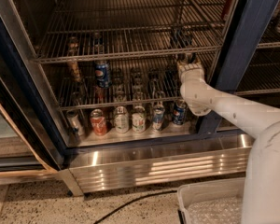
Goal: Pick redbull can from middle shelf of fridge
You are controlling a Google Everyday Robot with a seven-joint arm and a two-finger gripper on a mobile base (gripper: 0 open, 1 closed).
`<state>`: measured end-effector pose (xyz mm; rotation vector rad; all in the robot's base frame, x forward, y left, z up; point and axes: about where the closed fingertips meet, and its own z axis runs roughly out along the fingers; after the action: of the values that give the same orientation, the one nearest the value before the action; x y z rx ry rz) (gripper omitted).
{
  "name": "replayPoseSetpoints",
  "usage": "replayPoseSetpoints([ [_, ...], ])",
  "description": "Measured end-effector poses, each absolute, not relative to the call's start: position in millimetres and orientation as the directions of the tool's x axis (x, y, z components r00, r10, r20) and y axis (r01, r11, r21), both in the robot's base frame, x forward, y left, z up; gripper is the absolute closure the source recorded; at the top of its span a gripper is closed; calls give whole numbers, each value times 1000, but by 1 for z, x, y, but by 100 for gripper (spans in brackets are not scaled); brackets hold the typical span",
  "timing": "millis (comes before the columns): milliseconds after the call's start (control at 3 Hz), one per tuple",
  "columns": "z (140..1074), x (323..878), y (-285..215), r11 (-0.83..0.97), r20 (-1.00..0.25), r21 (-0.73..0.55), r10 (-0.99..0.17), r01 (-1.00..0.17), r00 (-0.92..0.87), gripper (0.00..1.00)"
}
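Your claw (pixel 188 59) sat inside the fridge (pixel 252 45), right end, above the middle shelf (pixel 130 103), probably to clear the post. Spread or pressed together: couldn't tell. The redbull can (pixel 75 71) seemingly stood far left, beside the Pepsi can (pixel 102 73).
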<state>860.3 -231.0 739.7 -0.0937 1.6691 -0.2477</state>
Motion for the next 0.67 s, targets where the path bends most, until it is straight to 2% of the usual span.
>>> replayPoseSetpoints([
  [333,740,860,-231,973,-972,-217,-207,84,-115,100],
  [667,740,860,-231,973,-972,-217,-206,84,-115,100],
])
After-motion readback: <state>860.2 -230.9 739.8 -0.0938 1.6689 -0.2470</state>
